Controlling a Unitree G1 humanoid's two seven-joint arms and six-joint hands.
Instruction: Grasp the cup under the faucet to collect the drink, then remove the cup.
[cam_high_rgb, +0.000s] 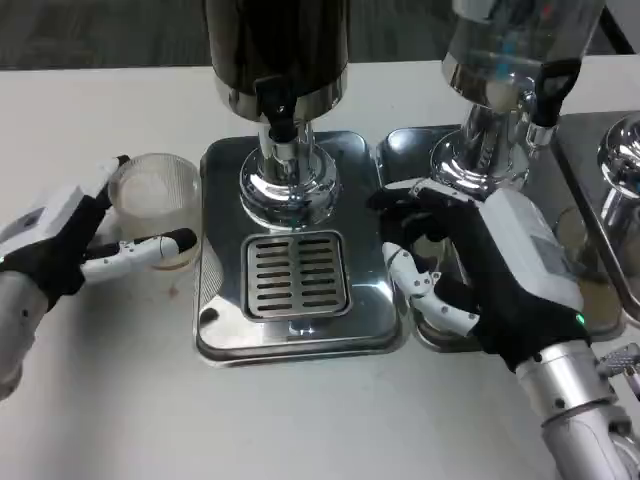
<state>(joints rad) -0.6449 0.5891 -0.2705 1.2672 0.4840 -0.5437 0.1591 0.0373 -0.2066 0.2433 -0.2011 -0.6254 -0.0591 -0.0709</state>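
A clear glass cup (155, 195) stands on the white table, left of the middle dispenser's steel base (225, 330). My left hand (60, 245) is open around it: the thumb lies along its front wall and another finger touches its far left rim. The black faucet (279, 108) of the dark dispenser (275, 40) hangs above the slotted drip grate (297, 275), which has nothing on it. My right hand (490, 275) hovers over the neighbouring base to the right with its fingers half curled and nothing in them.
A second dispenser (515, 45) with a clear tank stands at the right on its own steel tray (400, 150). A third chrome stand (622, 165) rises at the far right edge. Bare white table lies in front of and left of the bases.
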